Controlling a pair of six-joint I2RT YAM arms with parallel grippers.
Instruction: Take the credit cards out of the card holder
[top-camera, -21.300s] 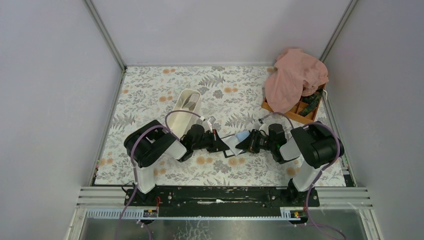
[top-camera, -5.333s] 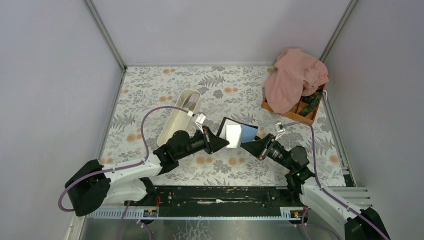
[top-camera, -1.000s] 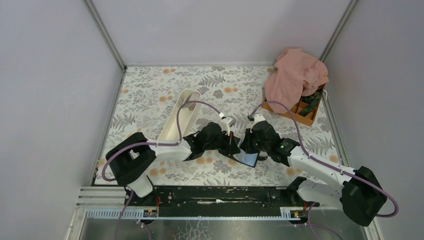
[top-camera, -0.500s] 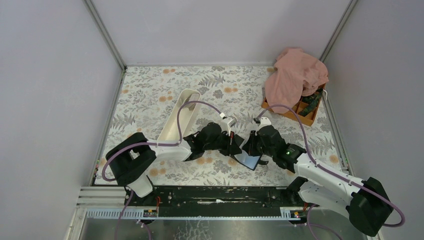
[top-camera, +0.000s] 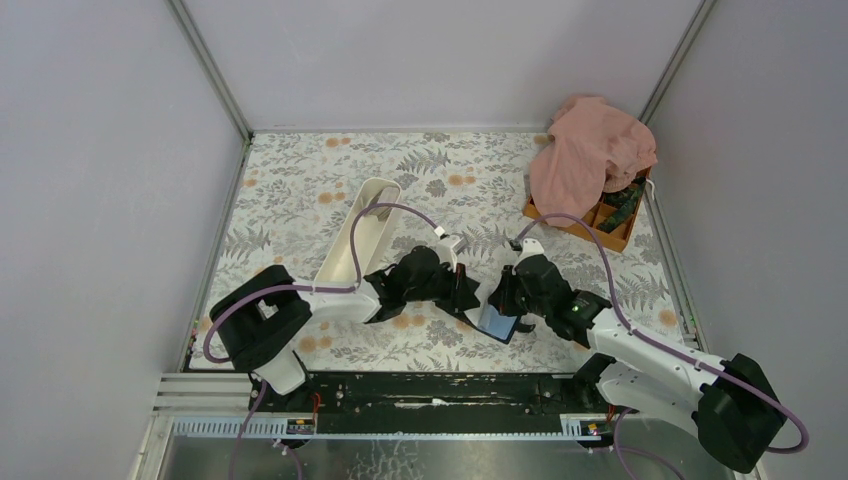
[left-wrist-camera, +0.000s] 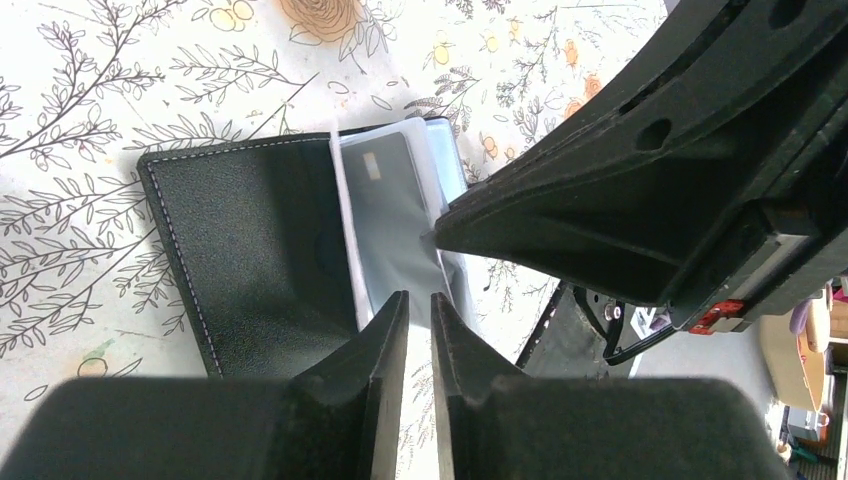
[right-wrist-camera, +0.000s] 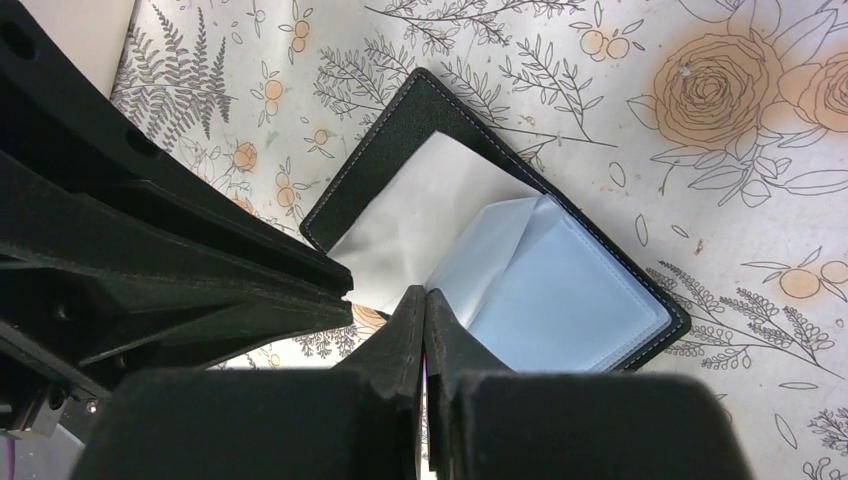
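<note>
Between the two sets of fingertips, front-centre on the floral table (top-camera: 300, 180), the card holder (right-wrist-camera: 420, 110) lies open and flat. Its black leaf is on one side and its clear sleeves (right-wrist-camera: 560, 290) are fanned on the other. One card (left-wrist-camera: 388, 200) shows grey through a sleeve and is not yet out.

Left gripper (left-wrist-camera: 418, 325): jaws parted a crack, nothing visibly between them, tips at the near edge of the sleeves.
Right gripper (right-wrist-camera: 425, 320): jaws pressed together, tip touching the sleeve stack. Whether it pinches a leaf, you cannot tell.

Step, as judged: free the card. Pin the black leaf with one tip. With the other, take the card by whichever edge shows at the sleeve's mouth and draw it along the sleeve, low. Don't pull upward, or the whole holder is likely to lift. Expect the thin plastic to buckle.

Room: the wrists nearly touch, so move one at a time. The white tray (top-camera: 362, 240) sits just behind the left arm. The orange box (top-camera: 600, 228), under the pink cloth (top-camera: 590, 150), is well apart. Bare floral surface shows between the holder and the front edge, on the right.
</note>
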